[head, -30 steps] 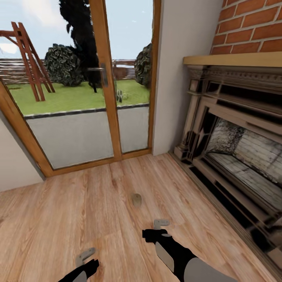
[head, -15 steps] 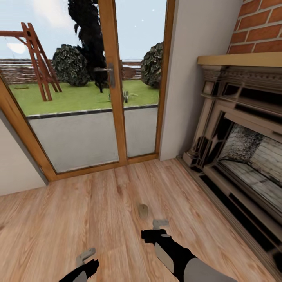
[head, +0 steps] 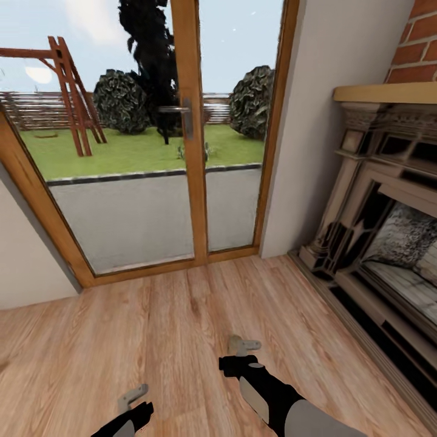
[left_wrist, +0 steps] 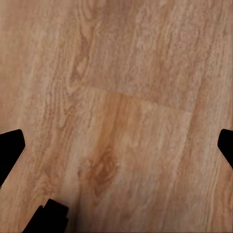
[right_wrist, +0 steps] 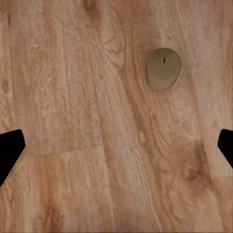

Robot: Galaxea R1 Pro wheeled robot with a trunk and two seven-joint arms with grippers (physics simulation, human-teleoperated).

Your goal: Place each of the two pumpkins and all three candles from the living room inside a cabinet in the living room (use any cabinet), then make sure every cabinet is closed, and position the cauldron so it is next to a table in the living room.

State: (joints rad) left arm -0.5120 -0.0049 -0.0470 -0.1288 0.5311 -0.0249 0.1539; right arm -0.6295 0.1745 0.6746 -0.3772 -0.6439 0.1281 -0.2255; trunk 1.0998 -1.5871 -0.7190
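One short beige candle [right_wrist: 164,69] with a tiny wick stands upright on the wood-plank floor [right_wrist: 73,97], seen from above in the right wrist view. In the head view the candle [head: 233,342] sits just beyond my right gripper [head: 246,347] and is partly hidden by its fingers. My right gripper [right_wrist: 116,150] is open and holds nothing; the candle lies off to one side of the gap. My left gripper [head: 133,397] hangs low at the near left. In its wrist view the left gripper [left_wrist: 116,150] is open over bare planks. The pumpkins, cabinet, cauldron and table are out of view.
Glass garden doors [head: 188,152] with a wooden frame close off the far side. The ornate beige fireplace [head: 376,243] under a brick wall runs along the right. A white wall corner [head: 303,152] stands between them. Open plank floor [head: 121,321] lies ahead and to the left.
The whole view has shifted: doors and fireplace slid right, so the camera turned left. The candle has drawn closer to my right gripper in the picture. Both grippers look as they did.
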